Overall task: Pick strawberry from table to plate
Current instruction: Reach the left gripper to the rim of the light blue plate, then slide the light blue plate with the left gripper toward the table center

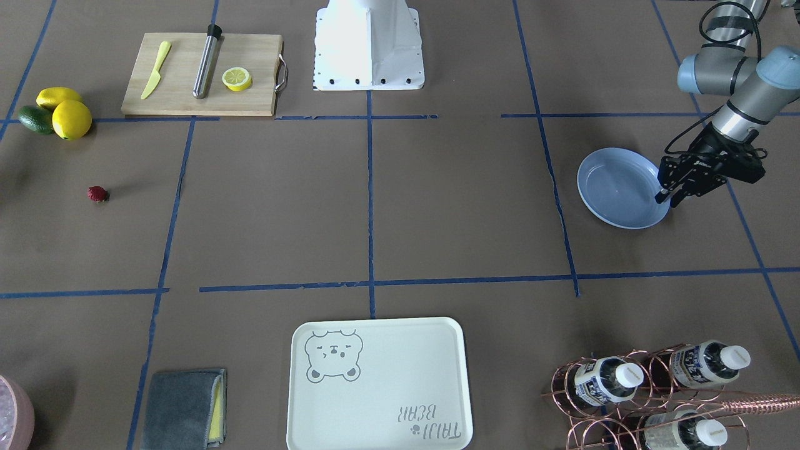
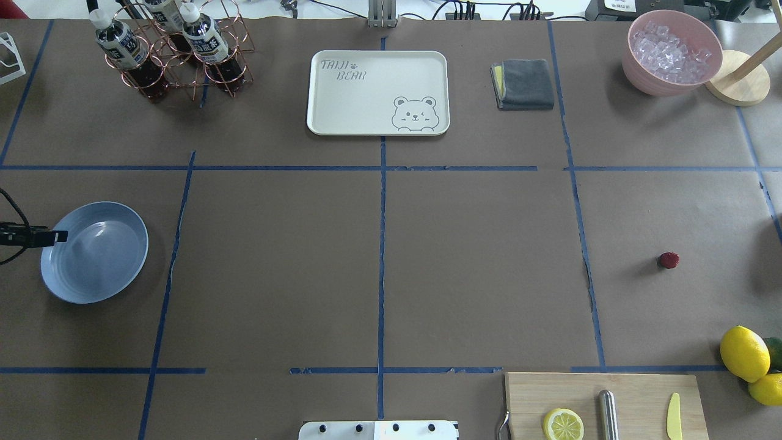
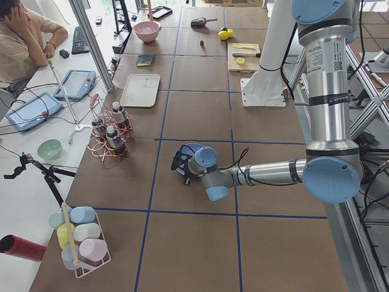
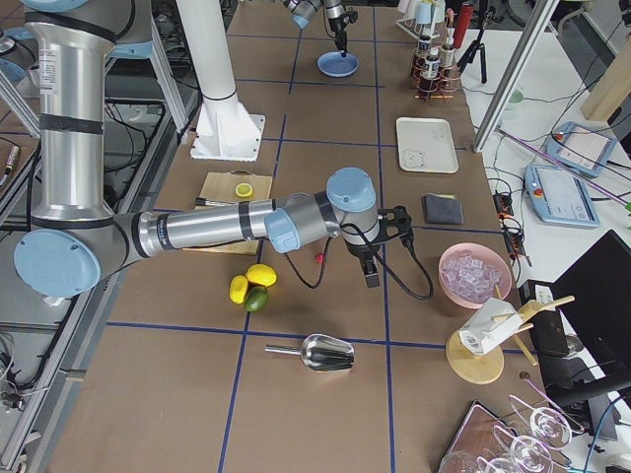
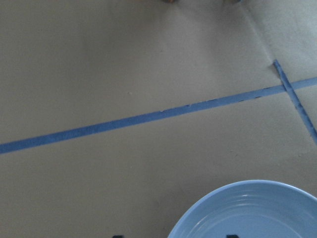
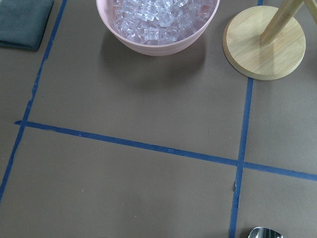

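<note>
1. The left gripper (image 1: 667,199) sits at the right of the front-facing frame, its tips over the right rim of the plate (image 1: 615,184). In the left wrist view two dark tips show well apart at the bottom edge with the plate's rim between them, so I read it as half open and closing on the rim.
2. The right gripper (image 4: 372,279) shows clearly only in the right-side view, near the frame's middle, pointing down at the table (image 1: 437,219). It is spread wide open. Its wrist camera sees the pink bowl (image 6: 158,29) of ice and a wooden base (image 6: 262,49), but no berry.
3. The strawberry (image 1: 97,194) lies on the table at the left middle of the front-facing frame, below the lemons (image 1: 72,119) and avocado (image 1: 34,119). It is well apart from the plate, nearly the whole frame width away. In the right-side view it is a red speck near the right gripper.
4. By my reading nothing of the task is done. The plate is bare, the berry is ungrasped, and the grasp, the carry and the release are all left. The right arm (image 4: 207,229) looks better placed for the pick.
5. The left arm (image 3: 267,173) reaches with its forearm low and nearly level over the table, wrist bent so the fingers point down. The right arm is stretched the same way, forearm level and wrist turned down.
</note>
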Controlling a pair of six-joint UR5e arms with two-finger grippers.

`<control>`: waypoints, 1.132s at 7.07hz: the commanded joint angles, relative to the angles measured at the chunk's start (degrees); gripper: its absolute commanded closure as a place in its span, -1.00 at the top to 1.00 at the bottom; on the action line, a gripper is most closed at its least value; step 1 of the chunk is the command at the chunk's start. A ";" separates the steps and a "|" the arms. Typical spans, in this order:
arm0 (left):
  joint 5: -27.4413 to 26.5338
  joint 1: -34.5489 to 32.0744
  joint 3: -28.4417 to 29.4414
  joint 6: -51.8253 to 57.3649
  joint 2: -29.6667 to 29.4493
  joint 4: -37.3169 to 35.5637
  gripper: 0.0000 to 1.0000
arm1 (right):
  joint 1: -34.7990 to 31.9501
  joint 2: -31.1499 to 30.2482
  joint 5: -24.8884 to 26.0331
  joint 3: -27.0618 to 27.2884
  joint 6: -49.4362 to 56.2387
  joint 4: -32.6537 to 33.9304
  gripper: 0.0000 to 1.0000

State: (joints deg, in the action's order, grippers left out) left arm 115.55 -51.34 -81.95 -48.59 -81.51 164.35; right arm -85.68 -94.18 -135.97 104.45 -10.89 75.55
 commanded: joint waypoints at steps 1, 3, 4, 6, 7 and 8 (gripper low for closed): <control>0.73 0.27 -2.49 0.34 0.04 0.27 -1.00 | -0.01 -0.04 0.00 0.05 0.08 0.04 1.00; 4.42 0.18 -15.18 -0.18 -1.53 -13.86 -1.00 | -0.01 -0.04 0.00 0.23 -0.01 0.04 1.00; 3.99 0.18 -21.69 -0.36 -6.33 -26.07 -1.00 | -0.01 -0.04 0.00 0.32 -0.18 -0.05 1.00; -1.00 3.40 -22.47 -3.51 -19.85 -37.13 -1.00 | -0.01 -0.13 -0.09 0.32 0.08 -0.05 1.00; -6.59 10.48 -20.46 -5.61 -27.48 -40.92 -1.00 | -0.01 -0.30 -0.09 0.32 0.17 -0.05 1.00; -8.91 15.34 -17.22 -10.25 -34.08 -44.35 -1.00 | -0.01 -0.39 -0.18 0.32 -0.01 0.04 1.00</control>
State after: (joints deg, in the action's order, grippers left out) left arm 110.20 -41.79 -102.04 -54.69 -107.81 124.28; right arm -85.69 -94.45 -136.07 104.76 -10.79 75.52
